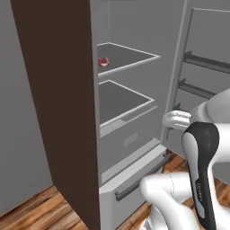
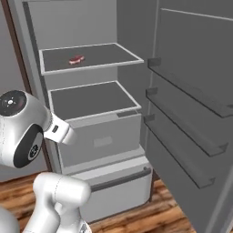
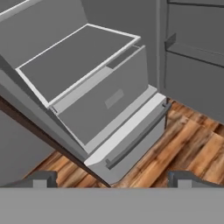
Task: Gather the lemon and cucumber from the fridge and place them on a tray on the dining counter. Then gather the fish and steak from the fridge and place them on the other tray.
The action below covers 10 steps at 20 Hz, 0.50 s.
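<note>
The fridge (image 2: pixel 104 136) stands open in front of me, dark grey inside with pale-edged shelves. The steak (image 1: pixel 103 61) (image 2: pixel 76 59), a small red-pink slab, lies on the upper shelf towards its left. The shelf below it (image 2: pixel 91 100) is bare. My gripper (image 3: pixel 111 179) hovers in front of the fridge at about the lower shelf's height, open, its two tips far apart with nothing between them. It looks down over the lower shelf (image 3: pixel 74 57) and the drawer front. The lemon, cucumber, fish, trays and dining counter are out of view.
The fridge door (image 2: pixel 191 113) is swung open to the right, with several narrow door shelves. A bottom drawer with a dark bar handle (image 2: pixel 120 179) sits under the compartment. A tall dark brown panel (image 1: pixel 58 90) flanks the fridge's left side. Wooden floor (image 3: pixel 192 140) lies below.
</note>
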Tool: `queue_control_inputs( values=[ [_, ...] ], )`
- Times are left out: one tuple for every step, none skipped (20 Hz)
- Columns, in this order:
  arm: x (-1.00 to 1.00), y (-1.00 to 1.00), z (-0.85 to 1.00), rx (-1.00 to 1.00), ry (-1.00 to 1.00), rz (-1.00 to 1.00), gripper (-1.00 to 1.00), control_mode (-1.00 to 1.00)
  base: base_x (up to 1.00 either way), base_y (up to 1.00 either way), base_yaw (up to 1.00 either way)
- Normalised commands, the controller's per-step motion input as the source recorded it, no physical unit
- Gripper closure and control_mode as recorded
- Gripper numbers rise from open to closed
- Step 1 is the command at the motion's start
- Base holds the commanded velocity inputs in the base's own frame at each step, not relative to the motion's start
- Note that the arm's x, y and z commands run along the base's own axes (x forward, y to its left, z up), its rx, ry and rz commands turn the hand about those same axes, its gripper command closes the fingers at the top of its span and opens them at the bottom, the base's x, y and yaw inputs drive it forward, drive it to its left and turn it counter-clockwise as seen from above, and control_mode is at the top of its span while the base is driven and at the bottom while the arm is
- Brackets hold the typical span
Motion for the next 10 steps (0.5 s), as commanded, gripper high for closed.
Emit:
queue_control_inputs(
  values=[
    [0.00,0.00,0.00,0.00,0.00,0.00,-1.00,1.00,0.43,-0.20,0.31],
    [0.00,0.00,0.00,0.00,0.00,0.00,-1.00,1.00,0.42,-0.21,0.31],
    [0.00,0.00,0.00,0.00,0.00,0.00,-1.00,1.00,0.42,-0.20,0.31],
    [0.00,0.00,0.00,0.00,0.00,0.00,-1.00,1.00,0.41,-0.20,0.31],
    [0.00,0.00,0.00,0.00,0.00,0.00,-1.00,1.00,0.41,-0.20,0.31],
    [0.00,0.00,0.00,0.00,0.00,0.00,-1.00,1.00,0.39,-0.20,0.31],
    [0.00,0.00,0.00,0.00,0.00,0.00,-1.00,1.00,0.39,-0.20,0.31],
    [0.00,0.00,0.00,0.00,0.00,0.00,-1.00,1.00,0.37,-0.20,0.31],
    [0.00,0.00,0.00,0.00,0.00,0.00,-1.00,1.00,0.36,-0.21,0.31],
    [0.00,0.00,0.00,0.00,0.00,0.00,-1.00,1.00,0.35,-0.22,0.32]
  ],
)
